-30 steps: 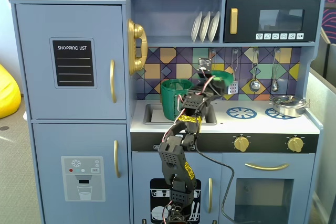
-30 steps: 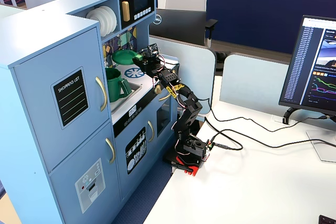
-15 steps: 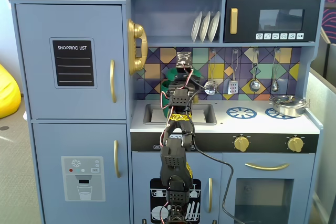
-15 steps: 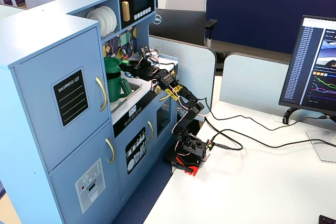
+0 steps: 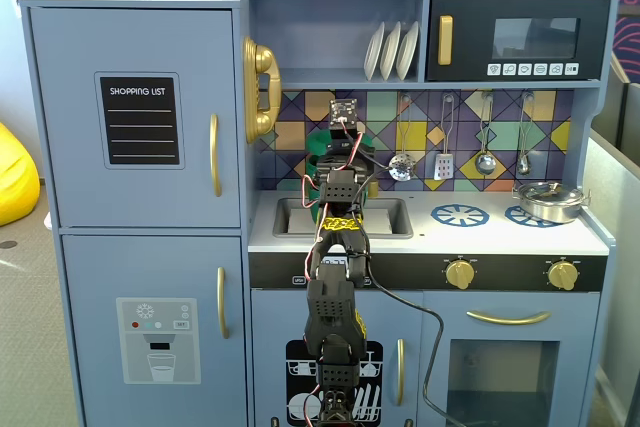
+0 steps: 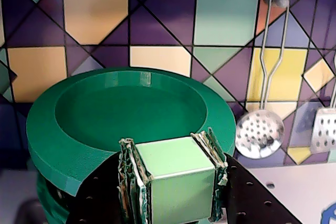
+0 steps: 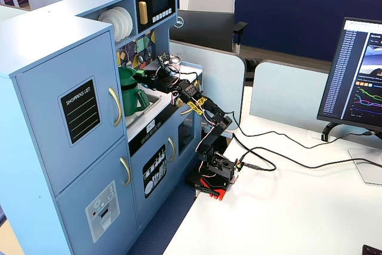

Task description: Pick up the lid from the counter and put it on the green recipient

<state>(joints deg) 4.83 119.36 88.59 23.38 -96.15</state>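
One lid [image 6: 131, 119], handle clamped btwn 2 fingers [image 6: 128, 182], above one green recipient [image 7: 132, 95].

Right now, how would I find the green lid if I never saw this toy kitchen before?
Look at the blue toy kitchen, then at the colourful tiled wall behind its sink. There the robot's claw pinches the lid by its pale green square handle, right above the green pot. It is a flat dark green disc, unlike the shiny silver pot on the stove.

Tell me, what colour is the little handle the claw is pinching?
Light green, on the darker green lid. The handle shows best in the wrist view, between the claw fingers.
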